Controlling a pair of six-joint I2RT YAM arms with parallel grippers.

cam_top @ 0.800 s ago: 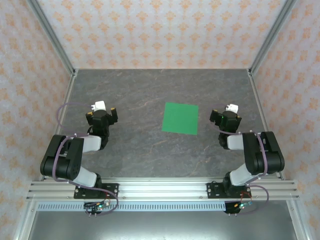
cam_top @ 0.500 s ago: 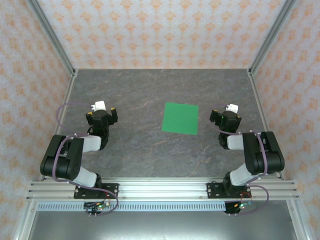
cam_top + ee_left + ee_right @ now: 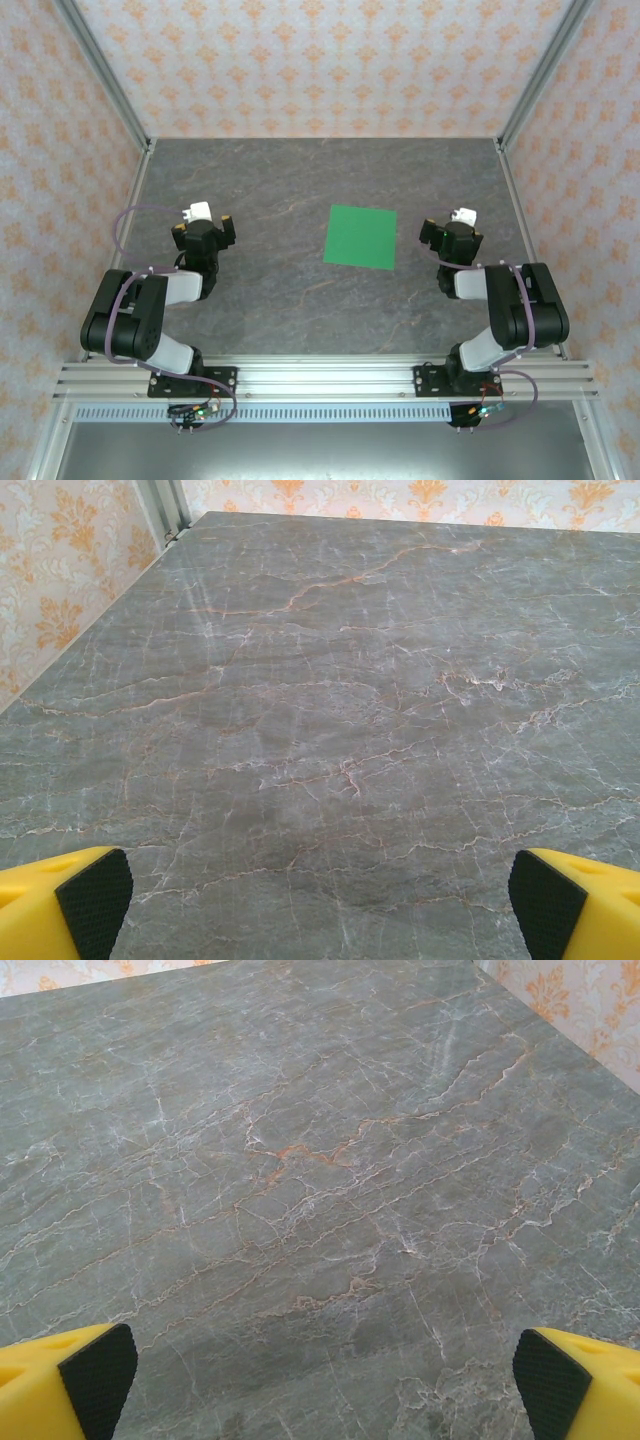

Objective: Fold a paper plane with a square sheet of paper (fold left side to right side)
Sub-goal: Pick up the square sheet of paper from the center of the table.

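Top external: one square sheet of paper (image 3: 361, 237) on table (image 3: 290, 180); left claw (image 3: 204, 224), right claw (image 3: 451, 232) spread.

The square sheet of paper (image 3: 361, 237) is laid flat on the table (image 3: 290, 170), somewhat right of the middle. It is placed between the two grippers: the left gripper (image 3: 204, 222) is set well apart on its left, and the right gripper (image 3: 451, 228) is set near on its right. Both grippers are positioned about as far back as the sheet. The arm bases are fixed to the rail (image 3: 320, 378) at the near edge, one left and one right. The table is enclosed by walls (image 3: 320, 70) on the left, right and far sides.
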